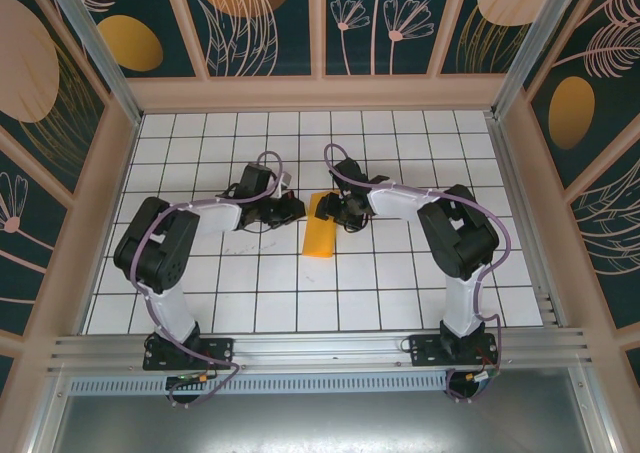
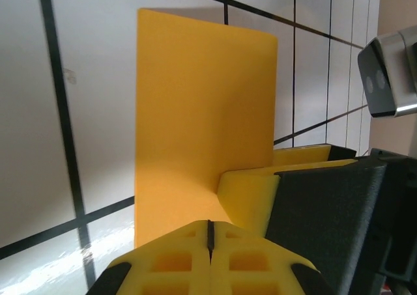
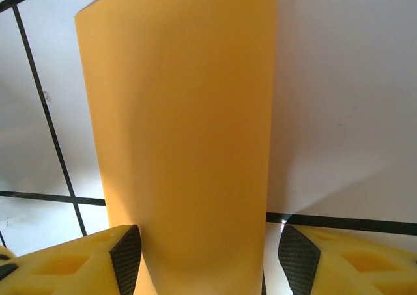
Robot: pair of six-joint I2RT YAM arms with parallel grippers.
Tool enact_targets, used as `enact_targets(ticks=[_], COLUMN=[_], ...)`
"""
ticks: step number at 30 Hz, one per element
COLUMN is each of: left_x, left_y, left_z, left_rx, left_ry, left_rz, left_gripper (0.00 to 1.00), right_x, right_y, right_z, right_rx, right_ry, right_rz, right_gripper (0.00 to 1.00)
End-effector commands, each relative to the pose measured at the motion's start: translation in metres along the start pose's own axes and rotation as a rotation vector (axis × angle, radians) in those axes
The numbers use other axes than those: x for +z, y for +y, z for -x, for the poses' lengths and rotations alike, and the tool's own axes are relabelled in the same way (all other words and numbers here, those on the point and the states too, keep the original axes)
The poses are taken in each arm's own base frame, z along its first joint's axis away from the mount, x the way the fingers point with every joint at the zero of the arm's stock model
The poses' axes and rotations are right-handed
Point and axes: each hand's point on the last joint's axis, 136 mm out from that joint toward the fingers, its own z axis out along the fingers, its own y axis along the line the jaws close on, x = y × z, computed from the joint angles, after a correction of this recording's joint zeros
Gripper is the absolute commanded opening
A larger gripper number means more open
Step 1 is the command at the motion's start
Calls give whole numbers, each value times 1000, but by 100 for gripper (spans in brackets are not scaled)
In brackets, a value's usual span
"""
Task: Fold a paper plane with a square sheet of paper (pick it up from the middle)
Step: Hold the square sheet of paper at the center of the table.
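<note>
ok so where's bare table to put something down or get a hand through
On the table, the far rows of tiles along the back wall are bare, and so is the near patch between the two arm bases. The middle is crowded: the left hand and right hand meet at the folded sheet of paper, with an arm on each side.

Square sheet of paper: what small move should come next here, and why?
Probably close the right gripper on the square sheet of paper: its fingers stand open on either side of it, while the left gripper is shut at its edge.
</note>
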Motion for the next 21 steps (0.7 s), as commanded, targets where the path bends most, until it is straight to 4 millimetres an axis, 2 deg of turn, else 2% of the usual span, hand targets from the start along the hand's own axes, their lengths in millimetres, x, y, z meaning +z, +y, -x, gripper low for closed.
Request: enact_targets(ticks=[1, 13, 14, 21], left_x=[5, 19, 19, 29], left_y=[-2, 12, 3, 2], left_z=[0, -8, 0, -3], left_rx=[-11, -49, -33, -24], left_ry=[20, 65, 50, 70], left_rz=[0, 20, 4, 26], left_gripper=[0, 0, 0, 0], right_x=[32, 34, 34, 35], right_y=[-50, -52, -52, -53], right_z=[-22, -24, -24, -25], right_rx=[22, 20, 20, 21], right_ry=[80, 89, 89, 90], right_rz=[-161, -166, -166, -167], right_gripper=[65, 65, 65, 65])
